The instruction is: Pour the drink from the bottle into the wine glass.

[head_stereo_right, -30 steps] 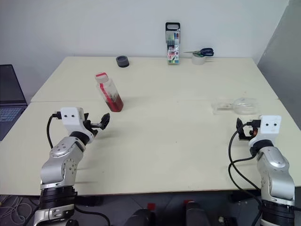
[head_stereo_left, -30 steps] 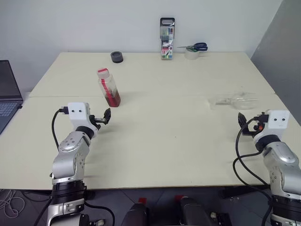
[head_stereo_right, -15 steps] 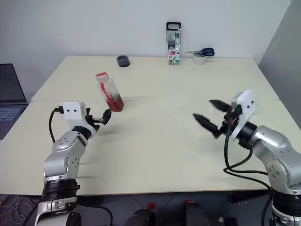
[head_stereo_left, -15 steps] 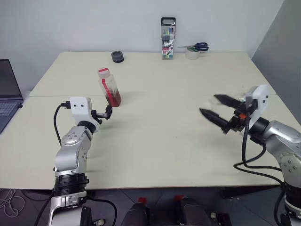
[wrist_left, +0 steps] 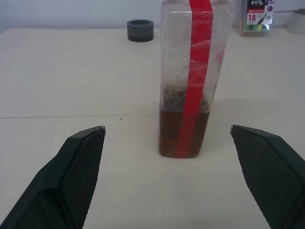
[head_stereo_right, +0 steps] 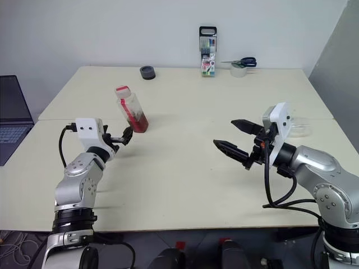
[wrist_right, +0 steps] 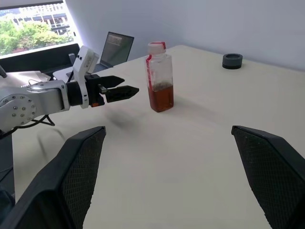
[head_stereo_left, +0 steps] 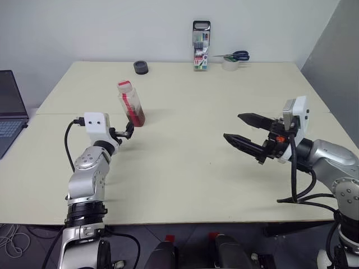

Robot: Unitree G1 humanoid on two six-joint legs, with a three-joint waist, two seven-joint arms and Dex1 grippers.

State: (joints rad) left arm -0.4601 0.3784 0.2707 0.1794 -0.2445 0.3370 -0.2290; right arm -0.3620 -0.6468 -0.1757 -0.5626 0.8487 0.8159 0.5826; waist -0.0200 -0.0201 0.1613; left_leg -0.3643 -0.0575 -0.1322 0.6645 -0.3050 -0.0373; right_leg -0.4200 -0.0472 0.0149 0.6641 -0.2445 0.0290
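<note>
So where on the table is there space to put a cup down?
The wide bare middle of the table, between the bottle and the right gripper. It is crowded along the far edge: marker pack, scissors, black tape roll.

Bare cream counter (head_stereo_left: 185, 157) lies open between both arms; only the clear plastic bottle with red label strip (head_stereo_left: 130, 104) stands ahead of the left gripper's (head_stereo_left: 129, 131) spread fingers.
</note>
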